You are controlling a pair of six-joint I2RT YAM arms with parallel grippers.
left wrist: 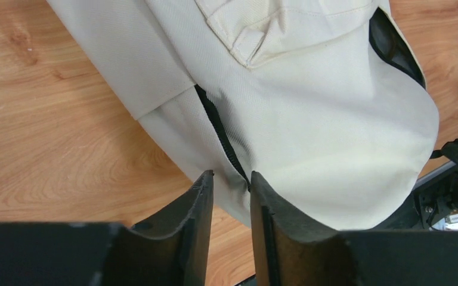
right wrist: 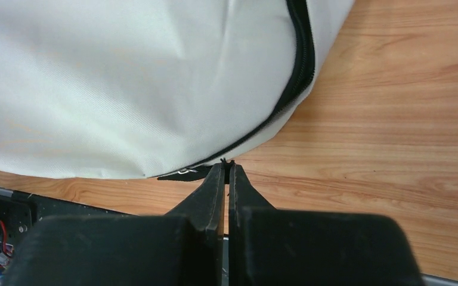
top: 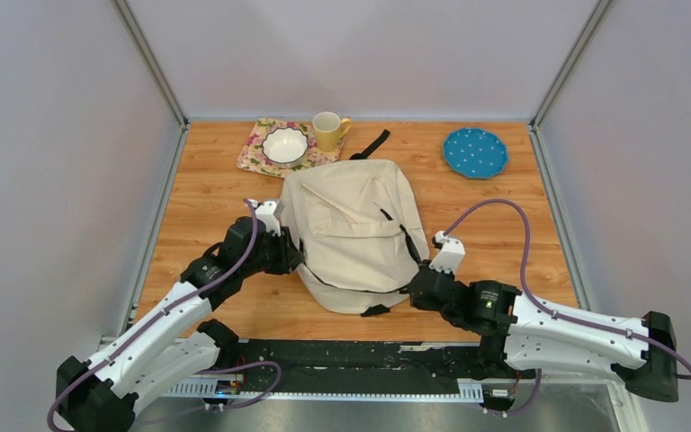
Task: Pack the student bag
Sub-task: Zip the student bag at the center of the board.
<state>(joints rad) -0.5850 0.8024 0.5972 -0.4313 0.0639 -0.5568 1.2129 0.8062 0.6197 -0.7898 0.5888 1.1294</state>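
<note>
The cream student bag (top: 351, 229) lies flat mid-table, its rounded end toward the arm bases. My left gripper (top: 290, 256) is at the bag's left side. In the left wrist view its jaws (left wrist: 231, 176) stand slightly open around a fold of the bag (left wrist: 310, 119) beside the black zipper (left wrist: 217, 128). My right gripper (top: 417, 286) sits at the bag's near right corner. In the right wrist view it (right wrist: 226, 164) is shut, with a bit of the black zipper pull (right wrist: 185, 173) pinched at its tips, right at the bag's (right wrist: 125, 77) edge where the zipper track (right wrist: 301, 65) curves round.
Along the back edge stand a white bowl (top: 285, 145) on a floral mat (top: 254, 160), a yellow mug (top: 327, 131) and a blue dotted plate (top: 475, 151). A black strap (top: 371, 144) pokes out behind the bag. Grey walls close in both sides.
</note>
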